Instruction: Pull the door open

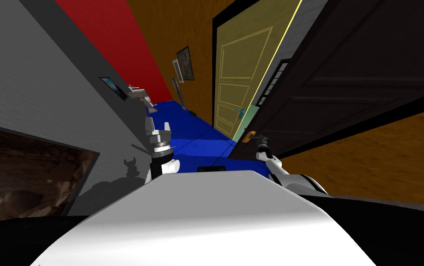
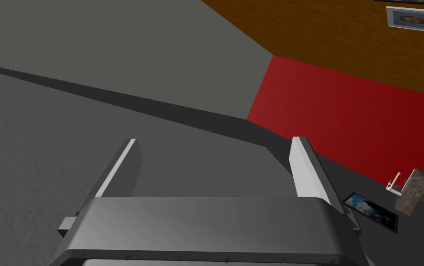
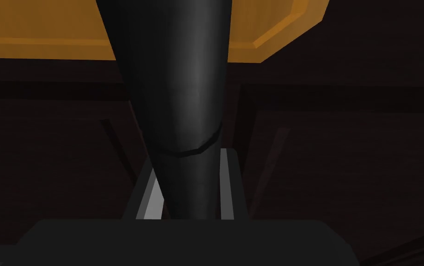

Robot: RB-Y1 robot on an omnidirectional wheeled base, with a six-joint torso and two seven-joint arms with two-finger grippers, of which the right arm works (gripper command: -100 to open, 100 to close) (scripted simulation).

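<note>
Fingers of your left claw (image 2: 213,141) stand spread wide, gripping nothing, beside the grey wall (image 2: 45,175); in the head view that claw sits left of centre. Right of centre, your right claw (image 3: 188,161) is clenched on the dark door handle (image 3: 183,92), both fingers pressing its sides, at the lower left edge of the dark door (image 1: 354,78) across the upper right.

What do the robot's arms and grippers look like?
Left arm and right arm: white and grey, dark joints. The left gripper has two thin, light grey, blade-like fingers on a grey box; the right gripper has a darker, near-black box.
</note>
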